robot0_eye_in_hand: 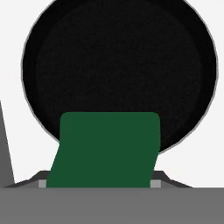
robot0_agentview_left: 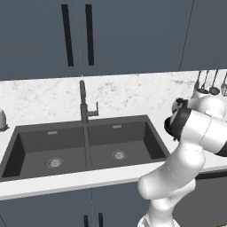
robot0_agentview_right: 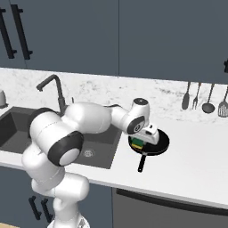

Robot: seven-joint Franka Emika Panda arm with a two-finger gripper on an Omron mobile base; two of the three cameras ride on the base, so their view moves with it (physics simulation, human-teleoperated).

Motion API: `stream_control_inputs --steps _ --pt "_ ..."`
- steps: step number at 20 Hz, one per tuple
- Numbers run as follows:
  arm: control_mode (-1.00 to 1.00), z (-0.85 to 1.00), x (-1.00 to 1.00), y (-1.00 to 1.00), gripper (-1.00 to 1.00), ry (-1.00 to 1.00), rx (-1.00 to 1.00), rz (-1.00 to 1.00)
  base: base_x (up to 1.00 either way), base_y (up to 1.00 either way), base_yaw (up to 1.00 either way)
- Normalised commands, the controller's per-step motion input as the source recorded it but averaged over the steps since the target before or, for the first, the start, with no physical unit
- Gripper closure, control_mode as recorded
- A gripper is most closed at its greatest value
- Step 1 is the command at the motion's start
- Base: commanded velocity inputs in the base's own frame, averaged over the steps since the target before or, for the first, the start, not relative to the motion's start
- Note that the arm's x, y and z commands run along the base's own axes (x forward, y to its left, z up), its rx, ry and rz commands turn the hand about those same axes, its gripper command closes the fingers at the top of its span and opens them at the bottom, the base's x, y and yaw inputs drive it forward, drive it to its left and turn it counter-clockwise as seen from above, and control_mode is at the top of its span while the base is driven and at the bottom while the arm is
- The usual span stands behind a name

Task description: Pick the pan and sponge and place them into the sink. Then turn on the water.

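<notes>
Sponge [robot0_eye_in_hand: 105, 148] sits directly betw. the fingertips of gripper [robot0_agentview_right: 141, 143], green top facing the hand cam, w/ pan [robot0_agentview_right: 156, 143] just beyond on worktop [robot0_agentview_right: 196, 164] right of sink [robot0_agentview_right: 13, 124]. Can't tell if jaws clamp the sponge or only straddle it. Sink lies to the left, both basins bare.

Arm [robot0_agentview_right: 84, 120] showing glossy white rounded shell segments, bulbous at joints. Dark black bands and caps showing at joints. Gripper [robot0_agentview_right: 141, 143] housing appearing white and boxy. No cables or screws discernible.
</notes>
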Motion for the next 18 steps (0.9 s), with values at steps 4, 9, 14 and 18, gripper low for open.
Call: stream_control_inputs --steps 4,9,14,18 --pt "-1.00 -0.09 0.50 -0.05 1.00 -0.02 0.00 -0.01 0.00 0.00 0.00" --pt "-1.00 -0.10 0.45 -0.10 1.00 -0.02 0.00 0.00 0.00 0.00 0.00" --pt "-1.00 -0.24 0.09 -0.07 1.00 0.00 0.00 0.00 0.00 0.00 0.00" --pt "-1.00 -0.28 0.01 -0.07 1.00 0.00 0.00 0.00 0.00 0.00 0.00"
